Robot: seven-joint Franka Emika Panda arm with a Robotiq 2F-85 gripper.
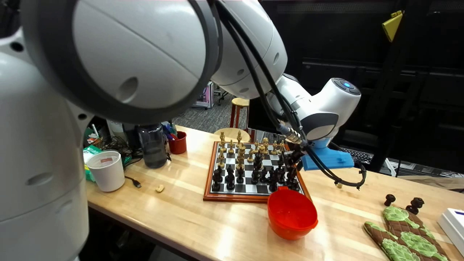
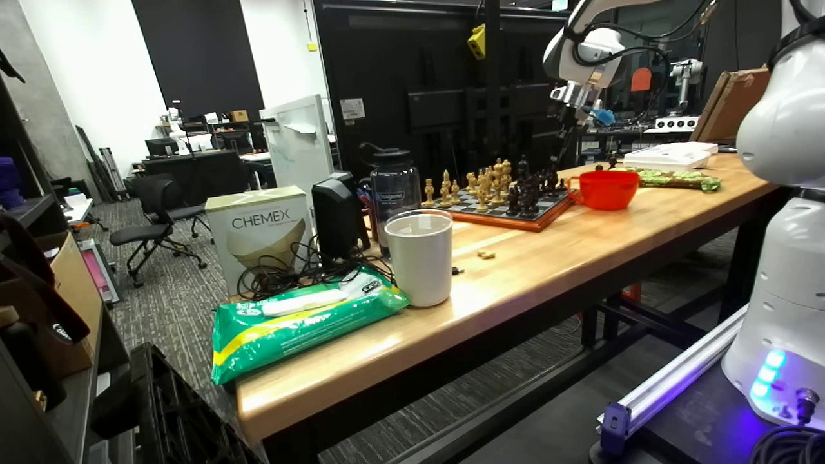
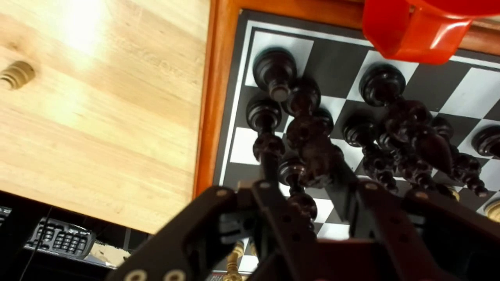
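A robot arm reaches over a chessboard on a pale wooden bench, its jaws among crowded dark chessmen. The wrist view shows the jaws at the bottom of the frame, pointing upward, part-way apart on either side of a dark, knobbly piece; whether they grip it cannot be told. That piece is just right of the frame's middle, its base seemingly down on the squares, so the grasp looks at most just made, with no lift to be seen. Pale chessmen stand farther up the board in an exterior view, and most of the set appears to be on the squares. Lying off it are loose dark pieces at the right of the frame, beside a quilted mitt, plus a pale piece at the left edge of the wrist view and a small pale object left of centre. An orange-red cup, lower right of centre, overlaps the board's near edge from this angle.
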